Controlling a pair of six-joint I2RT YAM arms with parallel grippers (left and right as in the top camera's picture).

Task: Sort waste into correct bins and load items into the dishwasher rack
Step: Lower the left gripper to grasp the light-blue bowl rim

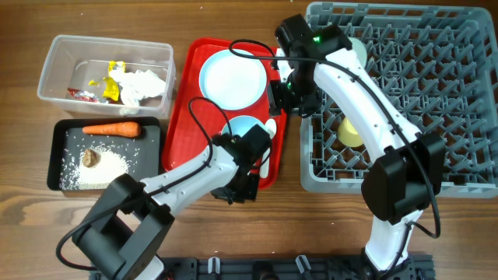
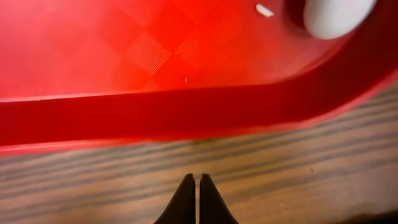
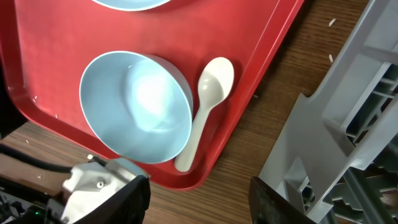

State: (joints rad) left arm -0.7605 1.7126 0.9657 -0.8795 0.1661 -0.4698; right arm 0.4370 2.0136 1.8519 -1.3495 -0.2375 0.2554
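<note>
A glossy red plastic tray (image 3: 50,50) is seen on a grained wood tabletop (image 2: 280,174); the rack (image 1: 436,93) is moulded in matt grey plastic.

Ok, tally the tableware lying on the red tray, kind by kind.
Plate: 1
Bowl: 1
Spoon: 1
Total: 3

Upright light blue bowl (image 3: 137,106), white spoon (image 3: 203,118) alongside.
</note>
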